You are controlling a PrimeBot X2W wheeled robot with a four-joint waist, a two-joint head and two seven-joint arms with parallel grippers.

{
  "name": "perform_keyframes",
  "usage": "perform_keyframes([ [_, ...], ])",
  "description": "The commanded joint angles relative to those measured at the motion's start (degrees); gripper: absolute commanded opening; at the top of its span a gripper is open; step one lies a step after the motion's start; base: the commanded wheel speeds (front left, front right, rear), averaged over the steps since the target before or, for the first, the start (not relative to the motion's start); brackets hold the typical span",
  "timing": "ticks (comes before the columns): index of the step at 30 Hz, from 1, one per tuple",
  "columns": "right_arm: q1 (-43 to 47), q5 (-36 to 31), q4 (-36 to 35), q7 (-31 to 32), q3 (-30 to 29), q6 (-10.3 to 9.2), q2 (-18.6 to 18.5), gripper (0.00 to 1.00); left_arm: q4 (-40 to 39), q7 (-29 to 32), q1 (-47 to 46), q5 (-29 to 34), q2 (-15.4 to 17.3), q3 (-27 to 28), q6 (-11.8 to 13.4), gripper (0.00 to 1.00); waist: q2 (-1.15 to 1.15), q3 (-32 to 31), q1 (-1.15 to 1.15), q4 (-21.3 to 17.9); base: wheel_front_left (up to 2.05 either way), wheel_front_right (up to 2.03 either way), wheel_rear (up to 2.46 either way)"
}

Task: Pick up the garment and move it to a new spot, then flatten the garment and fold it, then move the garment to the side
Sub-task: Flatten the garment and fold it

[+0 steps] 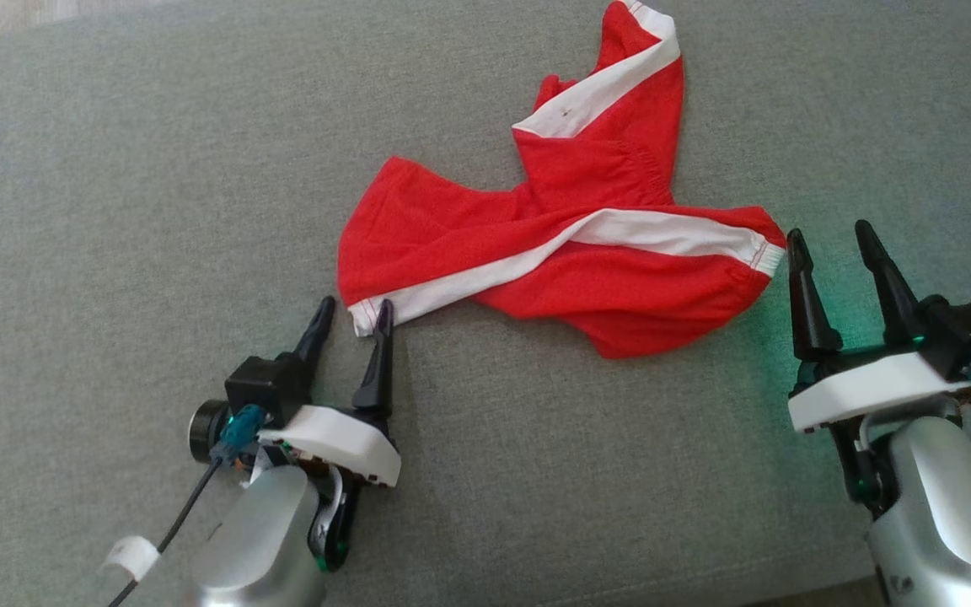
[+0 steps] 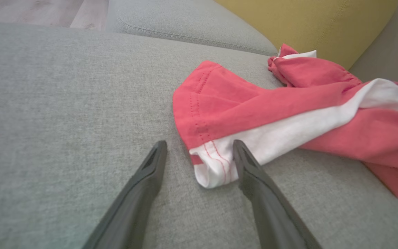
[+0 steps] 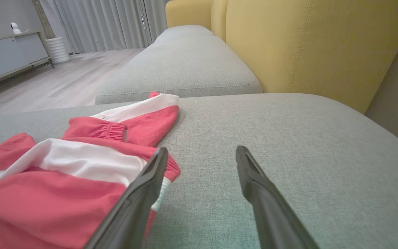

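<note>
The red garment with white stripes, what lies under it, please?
The grey sofa cushion lies under the garment and shows all around it. The cloth is folded over itself, so its lower layers and the cushion beneath are covered.

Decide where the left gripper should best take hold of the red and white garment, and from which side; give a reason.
Probably the white hem corner of the garment, approached low from its near-left end. That corner pokes out flat over the grey cushion, free of folds, and sits between the left gripper's open fingers.
</note>
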Motion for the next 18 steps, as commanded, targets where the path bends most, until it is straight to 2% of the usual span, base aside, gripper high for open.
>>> perform_keyframes([
  [1, 0.0, -0.5, -2.0, -0.6, 0.6, -0.04, 0.1, 1.00, 0.5, 0.2, -0.4, -0.6, -0.1, 0.2, -1.0, 0.00, 0.00, 0.0, 0.00, 0.1, 0.00, 0.00, 0.00],
  [6, 0.6, -0.7, -1.8, -0.6, 0.9, -0.04, 0.8, 1.00, -2.5, 0.2, -0.7, 0.7, -0.1, 4.3, 1.3, 0.00, 0.00, -0.5, 0.00, 1.5, 0.00, 0.00, 0.00],
  [14, 0.9, -0.7, -0.9, -0.6, 1.5, -0.04, 1.7, 1.00, -7.2, 0.2, 0.8, 7.4, -0.1, 13.1, 5.0, 0.00, 0.00, -2.4, 0.00, 3.7, 0.00, 0.00, 0.00],
  [15, 1.0, -0.6, -0.9, -0.6, 1.5, -0.04, 1.9, 1.00, -7.7, 0.2, 1.2, 8.1, -0.1, 13.8, 5.3, 0.11, 0.00, -2.8, 0.00, 4.0, 0.00, 0.00, 0.00],
  [16, 1.2, -0.6, -1.0, -0.6, 1.5, -0.04, 2.1, 1.00, -8.0, 0.2, 1.7, 8.8, -0.1, 14.3, 5.5, 0.51, 0.00, -3.2, 0.00, 4.2, 0.00, 0.00, 0.00],
  [17, 1.3, -0.6, -0.9, -0.6, 1.6, -0.04, 2.3, 1.00, -8.1, 0.2, 2.3, 9.3, -0.1, 14.6, 5.5, 1.00, 0.00, -3.6, 0.00, 4.3, 0.00, 0.00, 0.00],
  [18, 1.5, -0.7, -0.9, -0.6, 1.7, -0.04, 2.5, 1.00, -8.3, 0.2, 2.7, 9.7, -0.1, 15.0, 5.7, 1.00, 0.00, -4.0, 0.00, 4.5, 0.00, 0.00, 0.00],
])
